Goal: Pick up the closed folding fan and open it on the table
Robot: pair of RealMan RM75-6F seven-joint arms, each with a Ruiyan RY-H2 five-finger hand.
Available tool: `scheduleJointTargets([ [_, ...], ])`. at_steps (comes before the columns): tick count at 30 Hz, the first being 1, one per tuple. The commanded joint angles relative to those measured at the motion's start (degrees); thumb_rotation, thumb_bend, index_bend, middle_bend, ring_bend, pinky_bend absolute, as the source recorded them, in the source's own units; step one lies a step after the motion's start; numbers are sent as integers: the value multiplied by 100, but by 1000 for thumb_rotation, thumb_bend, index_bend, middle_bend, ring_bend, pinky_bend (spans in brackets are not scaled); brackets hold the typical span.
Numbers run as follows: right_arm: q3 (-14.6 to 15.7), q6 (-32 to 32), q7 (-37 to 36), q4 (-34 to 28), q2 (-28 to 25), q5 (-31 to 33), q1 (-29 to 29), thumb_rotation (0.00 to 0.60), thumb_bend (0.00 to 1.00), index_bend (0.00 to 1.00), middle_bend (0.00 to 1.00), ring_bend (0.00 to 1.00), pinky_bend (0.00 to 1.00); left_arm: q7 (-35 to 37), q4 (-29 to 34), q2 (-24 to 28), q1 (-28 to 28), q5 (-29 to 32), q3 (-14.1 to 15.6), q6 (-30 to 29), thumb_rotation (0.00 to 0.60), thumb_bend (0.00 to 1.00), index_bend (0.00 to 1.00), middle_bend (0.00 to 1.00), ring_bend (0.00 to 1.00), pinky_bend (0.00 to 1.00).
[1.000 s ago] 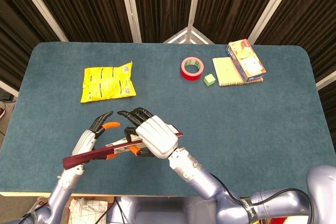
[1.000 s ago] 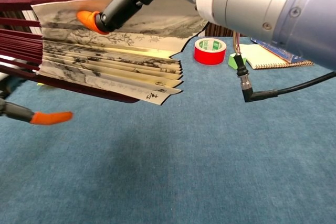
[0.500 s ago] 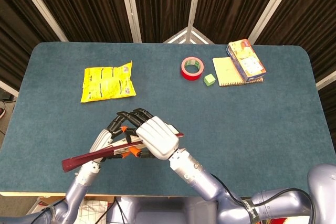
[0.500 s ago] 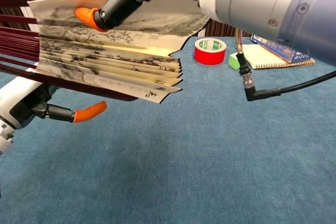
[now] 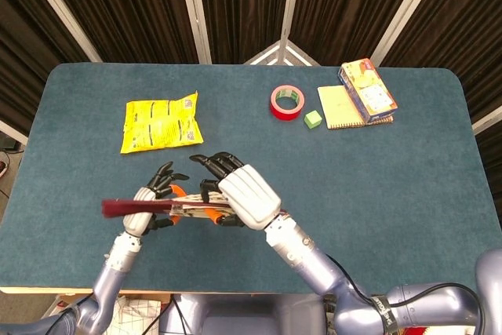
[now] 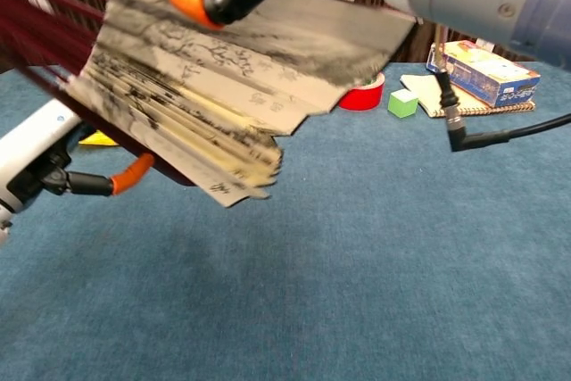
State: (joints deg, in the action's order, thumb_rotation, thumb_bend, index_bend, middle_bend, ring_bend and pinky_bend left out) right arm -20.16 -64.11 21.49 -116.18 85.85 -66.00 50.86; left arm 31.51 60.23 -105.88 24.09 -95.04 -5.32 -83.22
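Well back on the table lie a yellow snack bag, a red tape roll, a green cube just beside it, and a notepad with a box resting partly on it; all stand well apart from the hands. Nearer the front edge the folding fan is held above the cloth, partly spread, its dark ribs reaching left; the right hand grips its upper part, an orange fingertip pressing the paper; the left hand sits under the ribs, fingers curled at them, though whether it truly holds them I cannot tell; bare cloth lies right and ahead.
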Motion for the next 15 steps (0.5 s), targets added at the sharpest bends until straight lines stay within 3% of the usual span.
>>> scheduleJointTargets([
  [1,4,-9,-101,33,-124,-3,-69,600,486,835,163,207,177,-20,-142,25,44,37,-71,-44,600,610,573,249,0,150],
  [15,-113,-127,-1010,402,-993,-98,-565,600,493,840,162,207,177,-88,-1109,310,280,46,-545,-766,600,595,567,241,0,151],
])
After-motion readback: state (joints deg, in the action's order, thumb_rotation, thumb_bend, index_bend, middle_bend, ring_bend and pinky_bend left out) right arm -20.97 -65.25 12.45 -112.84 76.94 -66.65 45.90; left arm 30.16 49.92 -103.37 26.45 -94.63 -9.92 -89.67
